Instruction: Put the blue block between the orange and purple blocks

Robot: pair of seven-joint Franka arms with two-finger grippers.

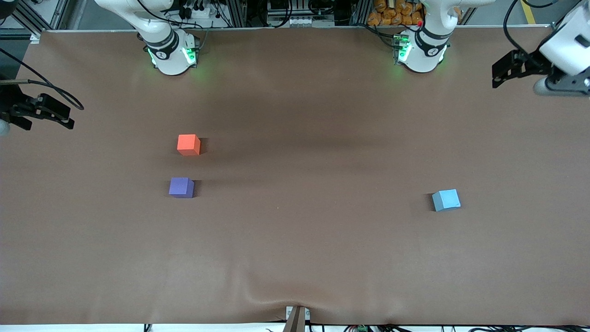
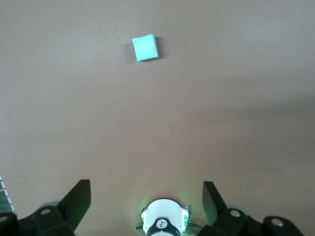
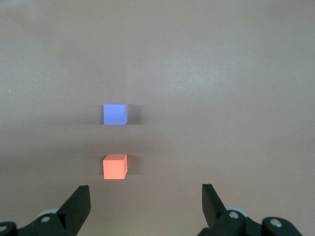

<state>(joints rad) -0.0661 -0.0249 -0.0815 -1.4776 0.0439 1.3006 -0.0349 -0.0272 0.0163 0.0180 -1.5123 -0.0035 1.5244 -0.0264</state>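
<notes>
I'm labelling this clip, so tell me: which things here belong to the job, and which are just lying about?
Belong to the job:
small sky-blue matte cube
bright orange-red matte cube
violet-purple matte cube
left gripper, open
right gripper, open

Just lying about:
nothing loose; only the brown table cover

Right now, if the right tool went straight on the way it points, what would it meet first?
Probably the bare table; the right wrist view shows the orange block to the left of the open right tool's centre line. Depth is unclear.
</notes>
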